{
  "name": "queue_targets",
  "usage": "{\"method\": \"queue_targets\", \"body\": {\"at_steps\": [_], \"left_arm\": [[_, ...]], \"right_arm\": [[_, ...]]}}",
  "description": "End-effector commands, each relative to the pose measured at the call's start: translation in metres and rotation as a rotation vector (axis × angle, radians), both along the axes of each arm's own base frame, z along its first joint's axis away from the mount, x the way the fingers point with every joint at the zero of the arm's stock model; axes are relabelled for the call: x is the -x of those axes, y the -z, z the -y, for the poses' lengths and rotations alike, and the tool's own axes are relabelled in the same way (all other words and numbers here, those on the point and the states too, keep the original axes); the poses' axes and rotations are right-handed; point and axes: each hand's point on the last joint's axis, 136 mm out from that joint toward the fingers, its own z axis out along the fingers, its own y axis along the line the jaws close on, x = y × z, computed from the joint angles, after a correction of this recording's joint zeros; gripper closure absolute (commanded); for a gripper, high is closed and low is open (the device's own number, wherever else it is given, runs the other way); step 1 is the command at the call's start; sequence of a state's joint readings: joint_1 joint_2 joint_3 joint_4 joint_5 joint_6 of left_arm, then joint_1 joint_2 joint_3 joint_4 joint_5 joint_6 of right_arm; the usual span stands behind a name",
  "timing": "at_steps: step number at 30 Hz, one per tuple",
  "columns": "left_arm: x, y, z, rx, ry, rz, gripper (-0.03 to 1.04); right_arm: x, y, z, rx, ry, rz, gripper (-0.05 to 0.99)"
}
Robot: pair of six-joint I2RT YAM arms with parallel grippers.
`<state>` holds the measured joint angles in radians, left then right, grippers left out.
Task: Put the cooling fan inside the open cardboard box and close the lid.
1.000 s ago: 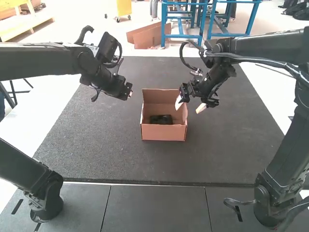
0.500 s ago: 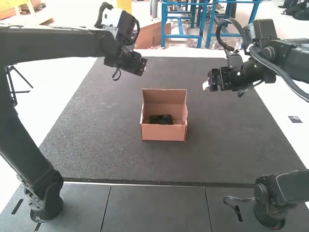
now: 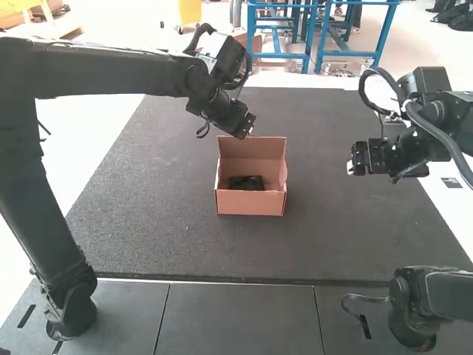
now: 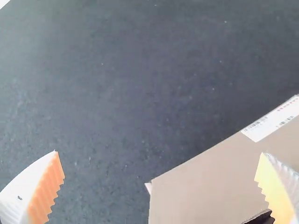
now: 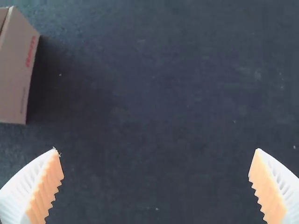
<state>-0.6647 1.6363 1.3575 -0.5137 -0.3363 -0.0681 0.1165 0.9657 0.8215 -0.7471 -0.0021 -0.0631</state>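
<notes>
An open cardboard box stands in the middle of the black mat, its lid upright at the far side. The black cooling fan lies inside on the box floor. My left gripper hovers just behind the lid's top left corner. In the left wrist view it is open, with the lid's cardboard edge between its fingers and touching neither. My right gripper hangs open over bare mat well to the right of the box. Its wrist view shows a box corner beyond the spread gripper.
The black mat covers most of the table, with free room around the box on all sides. Grey panels run along the near edge. The right arm's cables loop above its wrist.
My left gripper has moved rightward to just behind the box's lid. My right gripper has drawn away from the box, rightward.
</notes>
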Motion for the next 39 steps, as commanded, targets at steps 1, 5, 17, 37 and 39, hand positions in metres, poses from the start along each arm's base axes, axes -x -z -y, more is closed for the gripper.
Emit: {"method": "queue_targets", "body": {"at_steps": [1, 5, 17, 37, 39], "left_arm": [[0.01, 0.005, 0.012, 0.021, 0.028, -0.03, 0.04], [0.025, 0.025, 0.018, 0.003, 0.056, -0.08, 0.04], [0.049, 0.062, 0.013, -0.032, 0.071, -0.157, 0.04], [0.058, 0.119, 0.008, -0.067, 0.079, -0.185, 0.04], [0.056, 0.116, 0.007, -0.065, 0.076, -0.179, 0.04]], "right_arm": [[0.001, -0.003, 0.0, -0.052, 0.025, -0.007, 0.02], [0.001, 0.0, -0.004, -0.069, 0.012, -0.022, 0.03], [-0.021, 0.004, -0.015, -0.144, 0.014, -0.025, 0.03], [-0.032, 0.005, -0.012, -0.153, 0.039, -0.008, 0.03], [-0.033, 0.005, -0.012, -0.153, 0.039, -0.012, 0.03]]}}
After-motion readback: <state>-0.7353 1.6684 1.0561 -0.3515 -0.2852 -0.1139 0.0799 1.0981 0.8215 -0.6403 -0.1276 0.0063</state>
